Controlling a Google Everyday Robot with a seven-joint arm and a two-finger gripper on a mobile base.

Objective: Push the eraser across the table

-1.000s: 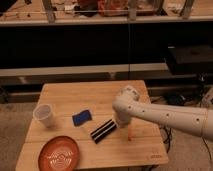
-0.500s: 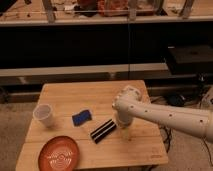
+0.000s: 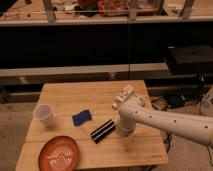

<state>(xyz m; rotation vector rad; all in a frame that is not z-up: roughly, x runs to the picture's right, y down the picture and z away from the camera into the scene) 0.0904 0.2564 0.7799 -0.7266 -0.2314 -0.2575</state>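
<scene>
The eraser (image 3: 102,130), a black block with two white stripes, lies slantwise on the light wooden table (image 3: 75,95), right of centre near the front. My gripper (image 3: 121,131) hangs from the white arm (image 3: 165,121) that reaches in from the right. It is low over the table, right beside the eraser's right end. I cannot tell whether it touches the eraser.
A blue sponge-like block (image 3: 81,117) lies just left of the eraser. A white cup (image 3: 44,115) stands at the left edge. An orange plate (image 3: 59,154) sits at the front left corner. Dark shelving stands behind the table.
My gripper has come down and toward the front, close to the eraser's right end, covering the small orange thing seen there earlier. The eraser has hardly moved.
</scene>
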